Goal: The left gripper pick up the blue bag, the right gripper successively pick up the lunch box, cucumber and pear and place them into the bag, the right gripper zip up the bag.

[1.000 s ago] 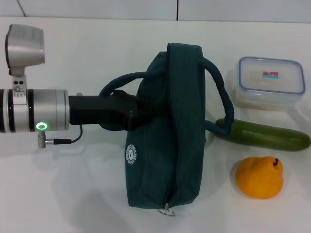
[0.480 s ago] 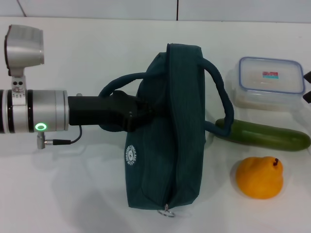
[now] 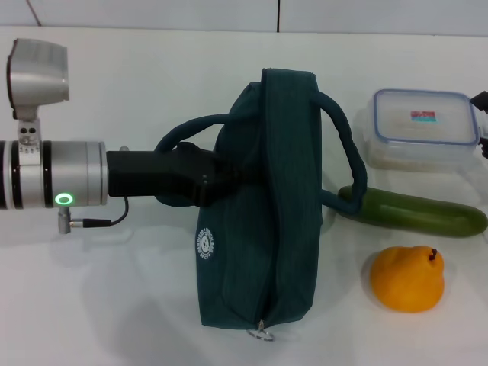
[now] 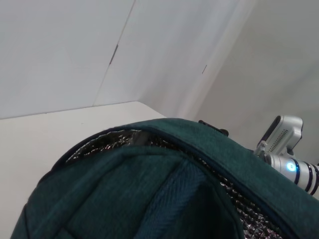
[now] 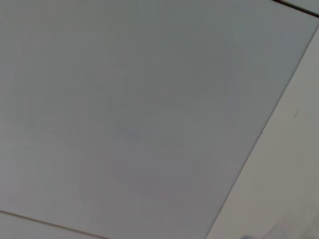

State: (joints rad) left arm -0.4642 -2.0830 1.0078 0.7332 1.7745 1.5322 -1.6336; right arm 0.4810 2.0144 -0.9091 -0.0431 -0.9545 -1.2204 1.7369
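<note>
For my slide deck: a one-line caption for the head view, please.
Left tool grips the blue bag; lunch box, cucumber and pear wait on the table.

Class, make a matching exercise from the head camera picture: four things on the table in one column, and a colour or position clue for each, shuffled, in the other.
Things:
1. bag
2. lunch box
3. cucumber
4. pear

Clues:
A. orange-yellow, nearest the camera
B. clear, with a blue-rimmed lid
C. dark teal, held by the left hand
D. long and green, between box and fruit

Pairs: 1-C, 2-B, 3-D, 4-A
</note>
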